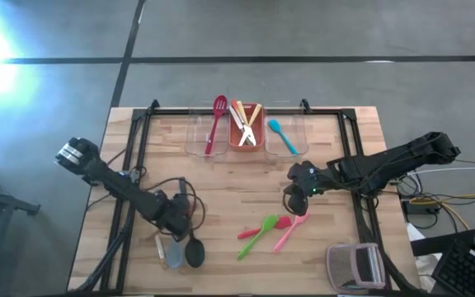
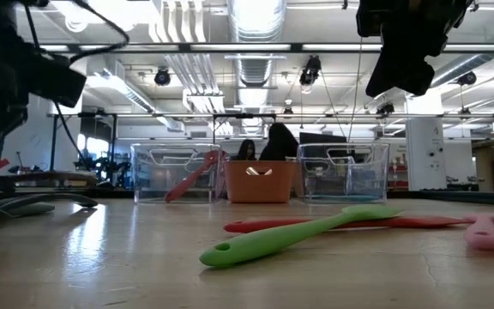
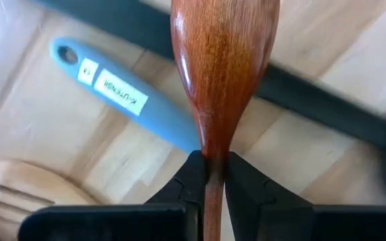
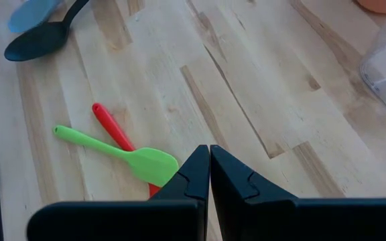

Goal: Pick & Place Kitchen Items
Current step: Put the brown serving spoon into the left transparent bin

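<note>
My left gripper is at the table's near left, shut on a brown wooden spoon. Beneath it lie a grey-blue labelled handle and a pale slotted wooden spatula. A black spoon lies beside them. My right gripper is shut and empty, raised above the table, over small green, red and pink spoons lying flat on the wood. They also show in the low view: green, red and pink. My left gripper pinches the wooden spoon between its two fingers at the neck, where the bowl narrows into the handle. The handle runs back between the fingers, along them. The bowl sticks out ahead of the fingertips, over the black spoon's handle.
At the far edge stand a clear bin with a red spatula, an orange bin with pale wooden sticks and a clear bin with a blue spoon. A grey-and-pink gadget sits at the near right. Black frame bars and cables run along the table's sides.
</note>
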